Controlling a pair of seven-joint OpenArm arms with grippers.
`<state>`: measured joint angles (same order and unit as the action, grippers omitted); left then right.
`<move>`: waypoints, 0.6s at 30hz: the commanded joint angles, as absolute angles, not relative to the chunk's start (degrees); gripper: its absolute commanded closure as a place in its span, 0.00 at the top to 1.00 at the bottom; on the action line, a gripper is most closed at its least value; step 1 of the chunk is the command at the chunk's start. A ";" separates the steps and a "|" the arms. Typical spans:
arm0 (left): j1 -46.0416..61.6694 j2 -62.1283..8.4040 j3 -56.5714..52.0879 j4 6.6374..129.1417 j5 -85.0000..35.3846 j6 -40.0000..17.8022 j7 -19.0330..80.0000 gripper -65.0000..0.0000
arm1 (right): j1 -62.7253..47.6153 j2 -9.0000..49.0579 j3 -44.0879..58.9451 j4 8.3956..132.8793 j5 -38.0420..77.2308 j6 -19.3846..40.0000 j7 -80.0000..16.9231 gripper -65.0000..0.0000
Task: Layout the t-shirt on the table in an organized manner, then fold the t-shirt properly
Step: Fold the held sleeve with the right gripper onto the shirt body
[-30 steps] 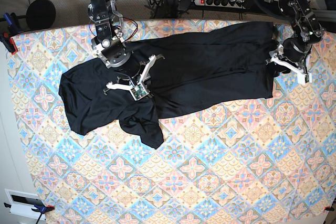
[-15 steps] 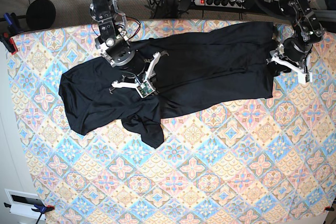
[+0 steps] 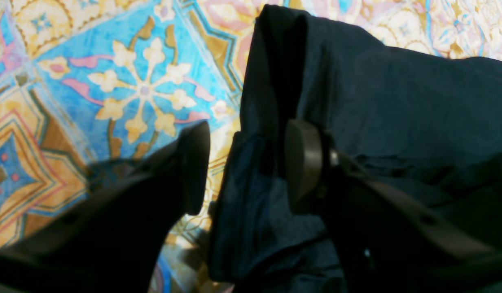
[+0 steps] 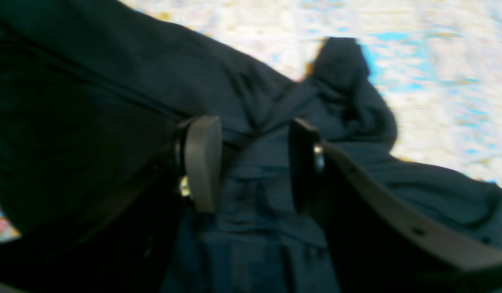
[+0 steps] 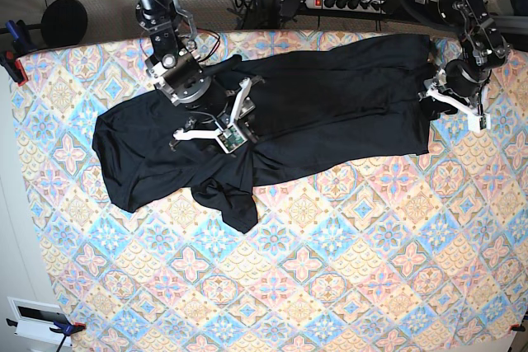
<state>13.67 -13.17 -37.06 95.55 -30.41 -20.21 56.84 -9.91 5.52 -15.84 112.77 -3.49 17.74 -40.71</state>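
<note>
My right arm reaches down from the far edge over the one black t-shirt (image 5: 272,113), its fingers (image 4: 251,162) spread above bunched cloth and pinching nothing. My left arm angles down at the shirt's end by the desk's (image 5: 330,286) side edge; those fingers (image 3: 244,167) are spread too, one over bare patterned desk, the other over fabric, the shirt's folded edge between them. The shirt lies rumpled across the desk's far half.
</note>
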 commanded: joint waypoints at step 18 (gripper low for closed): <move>13.85 -13.76 -37.58 96.22 -31.08 -20.44 55.87 0.45 | 30.46 0.92 -8.75 58.95 23.16 20.97 -44.26 0.41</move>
<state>14.09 -12.99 -37.26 95.48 -30.17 -20.18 56.80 29.32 0.36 -9.06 58.02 23.38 20.69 -44.80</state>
